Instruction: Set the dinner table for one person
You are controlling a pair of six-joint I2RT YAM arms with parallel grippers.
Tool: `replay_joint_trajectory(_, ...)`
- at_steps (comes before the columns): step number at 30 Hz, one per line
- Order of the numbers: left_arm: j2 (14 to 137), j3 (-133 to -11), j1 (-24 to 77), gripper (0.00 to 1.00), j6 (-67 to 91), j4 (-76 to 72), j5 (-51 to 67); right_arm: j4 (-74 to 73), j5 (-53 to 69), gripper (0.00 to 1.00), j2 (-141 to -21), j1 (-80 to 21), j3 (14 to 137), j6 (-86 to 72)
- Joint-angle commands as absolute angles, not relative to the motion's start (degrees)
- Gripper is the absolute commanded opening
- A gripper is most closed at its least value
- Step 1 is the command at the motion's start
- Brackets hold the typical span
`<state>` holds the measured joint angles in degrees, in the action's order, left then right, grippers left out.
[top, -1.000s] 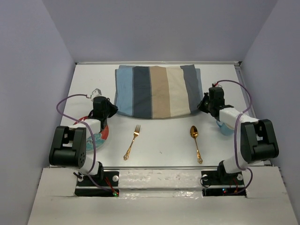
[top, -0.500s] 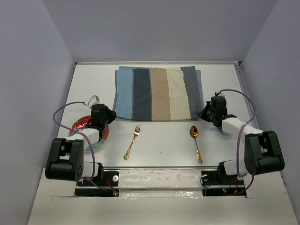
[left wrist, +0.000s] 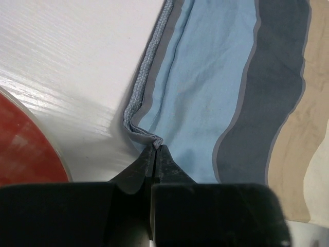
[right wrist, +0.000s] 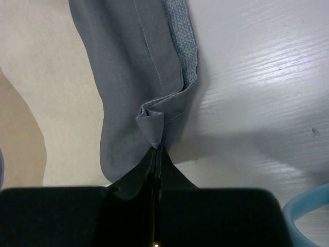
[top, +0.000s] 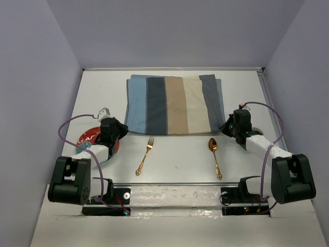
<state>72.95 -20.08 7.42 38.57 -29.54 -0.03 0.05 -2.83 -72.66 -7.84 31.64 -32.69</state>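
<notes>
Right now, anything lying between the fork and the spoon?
Nothing: the top view shows only bare white dinner table between the gold fork and the gold spoon. The striped placemat lies farther back, past both.

The white dinner table (top: 175,170) carries a striped placemat (top: 175,104) spread across its far middle. Nearer, a gold fork (top: 145,155) lies to the left and a gold spoon (top: 215,156) to the right, well apart. A red plate (top: 88,138) sits at the left.
</notes>
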Motion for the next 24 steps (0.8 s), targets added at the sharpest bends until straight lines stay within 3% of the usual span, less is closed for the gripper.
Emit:
replay_joint_trajectory(1,70.23,-18.99,7.91,0.17,37.44,-31.03,-0.97,0.18,-6.76,0.1,-69.79,-7.29,30.5,-33.93)
replay_joint_trajectory(3,69.87,-18.98,8.17,0.52,37.44,-30.94,-0.88,-1.3,-6.86,0.4,-68.56,-7.29,30.93,-33.49)
replay_joint_trajectory(4,69.61,-19.07,8.26,0.59,37.53,-30.94,-0.62,-1.84,-6.77,0.48,-68.21,-7.29,31.29,-33.31)
replay_joint_trajectory(6,68.47,-19.25,8.7,0.69,37.62,-30.59,-0.62,-2.46,-6.59,0.56,-67.07,-7.29,31.99,-32.52)
replay_joint_trajectory(10,62.76,-20.74,10.28,0.83,37.27,-27.78,-1.76,-3.95,-5.45,0.58,-65.31,-7.29,34.54,-31.12)
replay_joint_trajectory(12,59.96,-22.14,11.51,0.84,36.92,-25.85,-2.72,-3.87,-4.57,0.56,-65.65,-7.82,36.03,-30.42)
replay_joint_trajectory(15,57.84,-24.43,13.09,0.85,36.3,-23.65,-3.69,-3.69,-2.46,0.42,-68.11,-9.75,38.05,-30.06)
replay_joint_trajectory(17,55.99,-26.44,14.14,0.85,35.86,-22.33,-3.69,-3.25,-2.64,0.23,-71.18,-11.76,39.63,-30.23)
replay_joint_trajectory(20,53.44,-29.51,14.94,0.85,34.99,-20.49,-3.08,-1.85,-3.43,0.07,-75.39,-13.62,40.52,-30.85)
replay_joint_trajectory(24,49.76,-34.36,16.08,0.85,32.53,-16.45,-2.2,-0.7,-4.22,0.04,-79.97,-15.12,40.34,-32.34)
